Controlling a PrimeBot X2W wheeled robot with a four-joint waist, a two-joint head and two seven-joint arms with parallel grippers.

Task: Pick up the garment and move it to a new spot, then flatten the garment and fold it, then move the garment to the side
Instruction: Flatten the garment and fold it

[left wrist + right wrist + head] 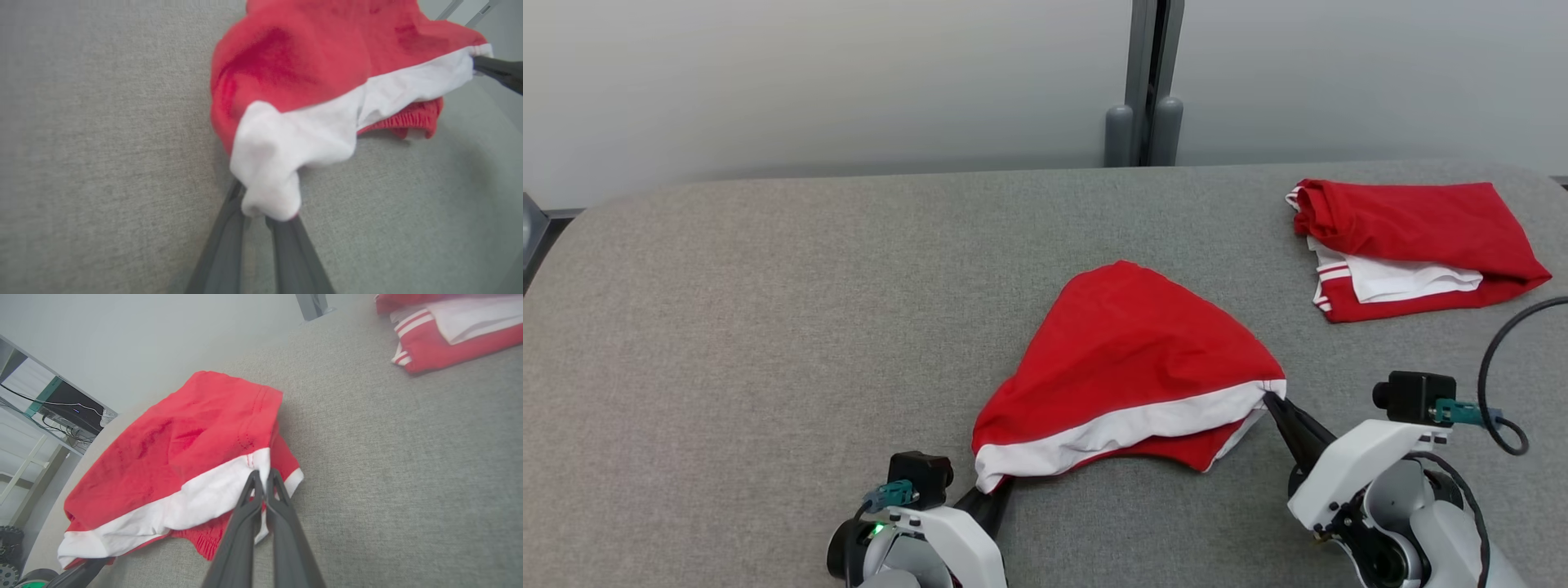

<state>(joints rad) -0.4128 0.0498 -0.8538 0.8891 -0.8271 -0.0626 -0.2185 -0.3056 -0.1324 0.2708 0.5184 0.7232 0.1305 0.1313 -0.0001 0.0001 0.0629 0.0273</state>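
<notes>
Left gripper (999, 488) is pinched on the near-left white corner of the garment (1127, 359), cloth bunched between its fingers. Right gripper (1268, 398) is clamped tight on the right end of the white band.

Garment sits mid-table toward the near side, strung between the two grippers, with the red part heaped behind. Can't tell whether the held corners are clear of the table (768, 327).

Room:
- Wide bare surface on the left, out to the rounded left end.
- Bare strip behind the garment up to the far edge.
- Far right is taken by a folded pile (1413, 245), well apart from the garment.
- Cable (1499, 367) loops by the right wrist.
- Post (1147, 82) stands behind the far edge.

Left wrist view: red elastic waistband (402, 120) tucked under the white band.

Right wrist view: shelf (61, 408) with wires past the table's left end, and a wheel (8, 539) below it.
</notes>
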